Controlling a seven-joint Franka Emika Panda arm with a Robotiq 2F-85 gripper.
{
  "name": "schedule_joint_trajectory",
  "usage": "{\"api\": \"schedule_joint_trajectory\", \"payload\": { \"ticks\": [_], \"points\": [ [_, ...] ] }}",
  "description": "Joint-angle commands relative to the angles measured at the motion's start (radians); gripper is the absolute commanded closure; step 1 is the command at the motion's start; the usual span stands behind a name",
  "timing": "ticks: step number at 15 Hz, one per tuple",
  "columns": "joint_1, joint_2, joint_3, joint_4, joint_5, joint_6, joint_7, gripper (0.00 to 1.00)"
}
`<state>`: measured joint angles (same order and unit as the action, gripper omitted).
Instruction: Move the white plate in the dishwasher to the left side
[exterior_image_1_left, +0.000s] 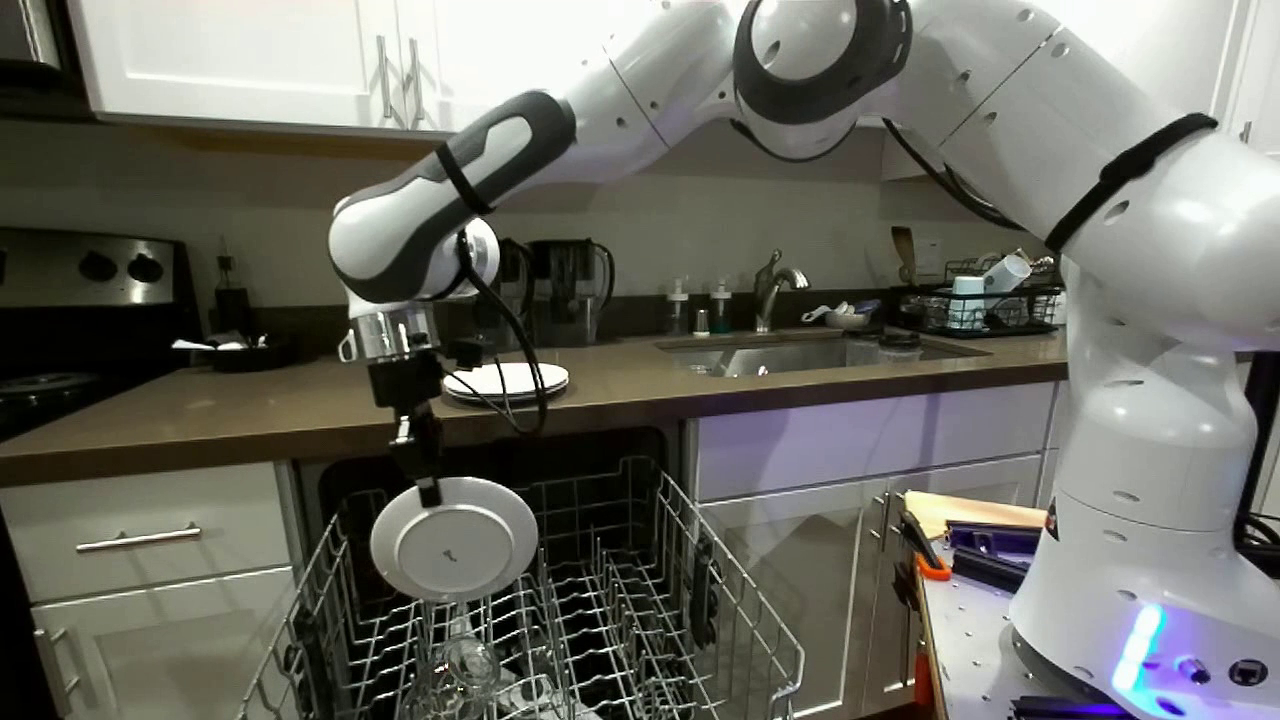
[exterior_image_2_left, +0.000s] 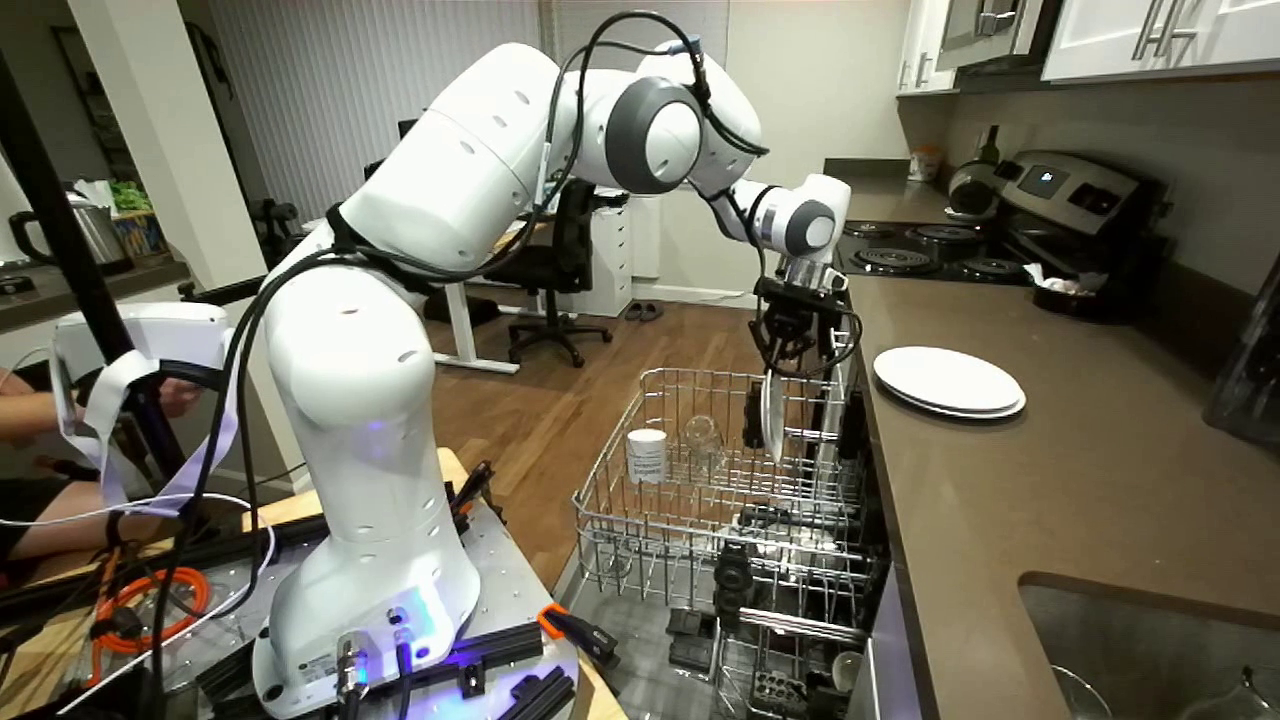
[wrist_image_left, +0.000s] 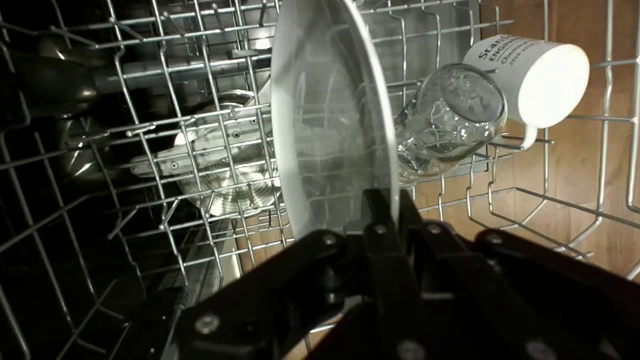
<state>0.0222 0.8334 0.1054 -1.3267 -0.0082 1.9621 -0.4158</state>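
Note:
The white plate (exterior_image_1_left: 455, 545) stands upright, held at its upper rim by my gripper (exterior_image_1_left: 428, 492). In an exterior view it shows edge-on (exterior_image_2_left: 772, 418). In the wrist view the plate (wrist_image_left: 325, 120) runs up from the jaws (wrist_image_left: 392, 204), with one finger on each side of its rim. The dishwasher's upper wire rack (exterior_image_1_left: 735, 567) is pulled out below; it also shows in an exterior view (exterior_image_2_left: 650, 517). The plate is over the rack's left part in an exterior view, its lower edge near the tines. I cannot tell whether it touches them.
A clear glass (wrist_image_left: 450, 115) and a white mug (wrist_image_left: 515, 75) stand upside down in the rack, close beside the plate. A metal pan (wrist_image_left: 230, 175) lies below the rack. Stacked white plates (exterior_image_2_left: 948, 378) sit on the brown counter (exterior_image_1_left: 250, 410), whose edge overhangs the rack's back.

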Motion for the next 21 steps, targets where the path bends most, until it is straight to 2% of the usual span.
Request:
{"api": "schedule_joint_trajectory", "payload": {
  "ticks": [1, 15, 16, 17, 21],
  "points": [
    [-0.017, 0.058, 0.016, 0.088, 0.016, -0.066, 0.001, 0.95],
    [-0.008, 0.136, 0.004, 0.222, -0.001, -0.170, 0.009, 0.95],
    [-0.005, 0.138, -0.001, 0.226, -0.009, -0.167, 0.013, 0.95],
    [-0.010, 0.128, 0.002, 0.189, -0.006, -0.114, 0.002, 0.94],
    [-0.010, 0.134, 0.001, 0.197, -0.007, -0.118, 0.002, 0.94]
  ]
}}
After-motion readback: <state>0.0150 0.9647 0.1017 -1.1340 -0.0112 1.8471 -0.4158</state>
